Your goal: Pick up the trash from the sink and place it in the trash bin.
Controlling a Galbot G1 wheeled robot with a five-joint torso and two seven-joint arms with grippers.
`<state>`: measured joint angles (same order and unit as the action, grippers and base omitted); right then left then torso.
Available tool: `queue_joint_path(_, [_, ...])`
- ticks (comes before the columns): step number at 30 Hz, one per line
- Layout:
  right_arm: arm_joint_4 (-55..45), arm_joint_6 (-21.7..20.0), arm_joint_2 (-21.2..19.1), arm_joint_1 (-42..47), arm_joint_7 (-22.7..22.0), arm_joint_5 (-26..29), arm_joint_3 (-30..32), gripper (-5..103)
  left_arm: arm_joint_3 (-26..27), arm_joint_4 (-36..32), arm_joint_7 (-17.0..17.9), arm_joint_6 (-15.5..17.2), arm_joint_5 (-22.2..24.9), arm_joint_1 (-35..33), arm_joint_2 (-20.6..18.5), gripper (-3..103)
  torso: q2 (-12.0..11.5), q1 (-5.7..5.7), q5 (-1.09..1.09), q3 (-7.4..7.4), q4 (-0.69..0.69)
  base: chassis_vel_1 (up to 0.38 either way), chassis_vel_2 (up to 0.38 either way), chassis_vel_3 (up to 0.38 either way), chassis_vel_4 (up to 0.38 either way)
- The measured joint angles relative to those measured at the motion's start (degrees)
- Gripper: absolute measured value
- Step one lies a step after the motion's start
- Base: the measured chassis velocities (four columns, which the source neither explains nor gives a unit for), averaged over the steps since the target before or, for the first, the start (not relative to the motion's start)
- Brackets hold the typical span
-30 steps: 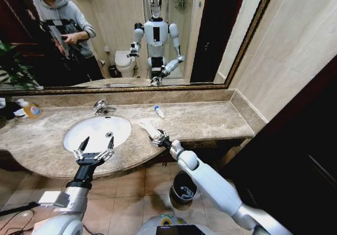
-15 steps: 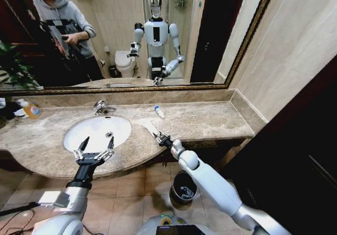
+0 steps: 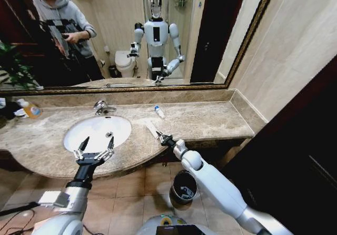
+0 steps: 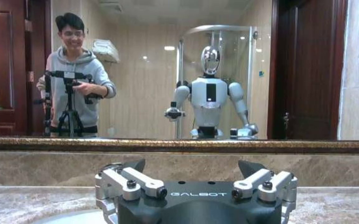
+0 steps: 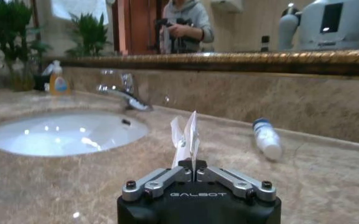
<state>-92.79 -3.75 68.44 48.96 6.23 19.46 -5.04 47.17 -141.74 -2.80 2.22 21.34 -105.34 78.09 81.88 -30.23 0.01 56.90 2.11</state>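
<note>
Status: my right gripper (image 5: 195, 175) pinches the paper towel (image 5: 186, 135); trash bin (image 3: 184, 187) drop pending; left gripper (image 3: 95, 146) wide, idle; blue-capped bottle (image 3: 158, 111) remains.

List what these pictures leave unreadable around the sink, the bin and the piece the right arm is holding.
- Trash bin: head view, the right arm crosses its rim; contents too small to name.
- White paper: right wrist view, its lower end hidden inside the right gripper.
- Sink: left wrist view, left gripper body covers the basin.
- Small bottle: label blurred.
</note>
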Motion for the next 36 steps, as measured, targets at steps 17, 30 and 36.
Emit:
queue_joint_path(17, [-17.8, 5.4, -11.2, 27.1, 1.7, 8.4, 25.6, 0, 0.0, 0.0, 0.0, 0.0, 0.0, 0.0, 0.0, 100, 0.0, 0.00, 0.00, -0.01, -0.01, 0.000, 0.000, 0.000, 0.000])
queue_joint_path(30, [-8.1, 13.2, -5.4, 46.8, -1.1, -2.6, 28.6, 0, 0.0, 0.0, 0.0, 0.0, 0.0, 0.0, 0.0, 100, 0.0, 0.01, 0.01, -0.01, -0.02, 0.000, 0.000, 0.000, 0.000])
queue_joint_path(36, [1.3, 12.4, -3.2, 44.1, -0.9, -8.6, 25.0, 0, 0.0, 0.0, 0.0, 0.0, 0.0, 0.0, 0.0, 100, 0.0, 0.01, -0.02, 0.00, -0.01, 0.000, 0.000, 0.000, 0.000])
